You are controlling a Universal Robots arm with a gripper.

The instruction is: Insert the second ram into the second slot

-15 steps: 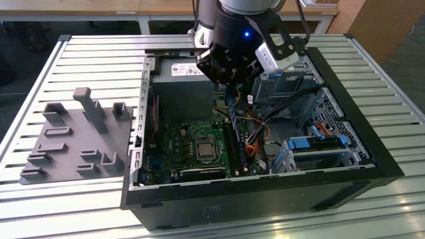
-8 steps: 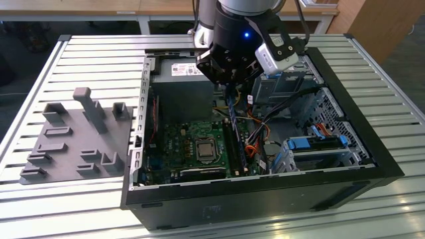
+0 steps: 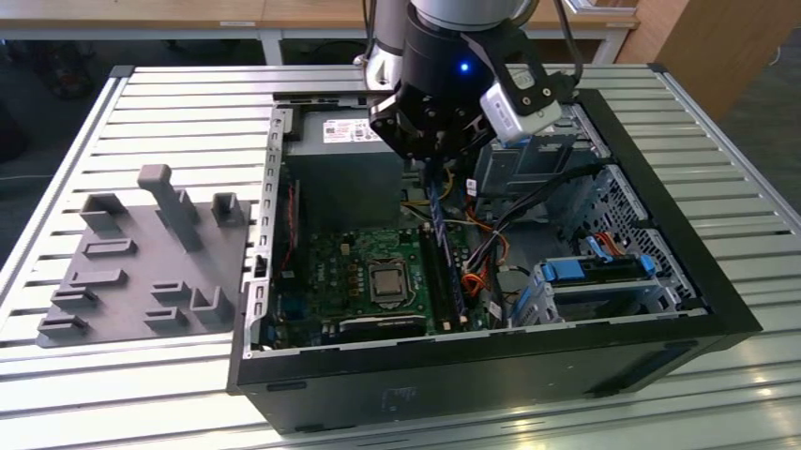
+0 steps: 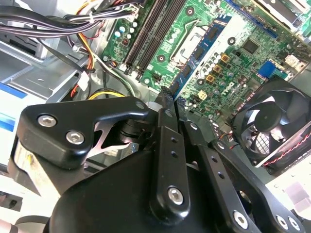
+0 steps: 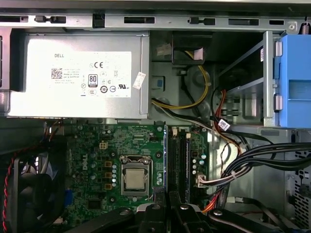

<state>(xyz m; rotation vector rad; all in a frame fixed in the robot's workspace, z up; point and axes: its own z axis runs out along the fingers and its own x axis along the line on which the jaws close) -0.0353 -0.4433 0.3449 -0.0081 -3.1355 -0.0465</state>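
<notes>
Your hand [image 3: 432, 161] is clamped on the second ram [image 3: 434, 211] — a thin, flat blue stick hanging lengthwise from the black fingers [image 4: 167, 141], inside the open black case [image 3: 501, 375] and, by the look of it, above the board. Step in hand, as a judgement: the stick is held over the memory slots [image 5: 181, 160], not yet seated. Those slots are long, narrow dark channels beside the square metal processor socket [image 5: 134, 177] on the green motherboard [image 5: 92, 145]; you cannot tell whether one is already filled. Seating likely calls for the stick's lower edge parallel with the second channel and a straight push — so thin a board probably flexes. Loose black cable bundles [image 5: 252, 165] lie near the slots. The case sits on a ribbed metal desk [image 3: 163, 103], beside a matte grey moulded holder [image 3: 126, 272].
</notes>
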